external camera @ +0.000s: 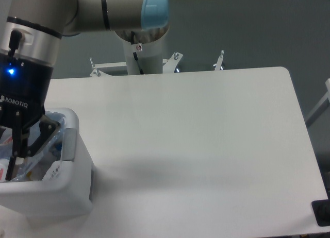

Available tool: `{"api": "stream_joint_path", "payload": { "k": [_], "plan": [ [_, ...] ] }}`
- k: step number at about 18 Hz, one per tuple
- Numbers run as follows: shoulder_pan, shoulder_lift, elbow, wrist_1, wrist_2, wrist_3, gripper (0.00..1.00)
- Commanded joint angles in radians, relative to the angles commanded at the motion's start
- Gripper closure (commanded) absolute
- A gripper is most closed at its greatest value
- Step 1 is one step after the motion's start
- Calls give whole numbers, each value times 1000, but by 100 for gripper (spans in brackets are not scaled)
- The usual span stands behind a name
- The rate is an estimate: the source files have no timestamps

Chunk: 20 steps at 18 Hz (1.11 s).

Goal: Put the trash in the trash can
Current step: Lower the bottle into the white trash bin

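Fingers above trash can, clear bottle between them (partly hidden)

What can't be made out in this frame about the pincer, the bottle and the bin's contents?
- Pincer: the left edge cuts it off, so its grip cannot be judged.
- Bottle: only clear plastic shows behind the pincer; label and cap unreadable.
- Paper wrapper: not identifiable; the arm blocks most of the bin's inside.
- Bin: its left part runs off the frame.
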Motion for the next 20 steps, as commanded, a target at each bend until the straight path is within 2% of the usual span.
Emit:
{"api": "stream_joint_path", "payload": {
  "k": [5, 9, 11, 12, 13, 14, 15, 16, 20],
  "plan": [
    [-12, -29, 2, 0, 0, 8, 73],
    [-34, -26, -46, 0, 0, 9, 72],
    [-35, -22, -57, 0, 0, 11, 50],
    [-38, -20, -58, 0, 0, 8, 49],
    [-46, -15, -66, 0, 0, 8, 42],
    [-51, -8, -78, 0, 2, 8, 29],
    [-49, -2, -92, 0, 3, 11, 10],
    [-49, 6, -103, -2, 5, 8, 0],
    [-37, 17, -110, -3, 18, 6, 0]
  ]
}}
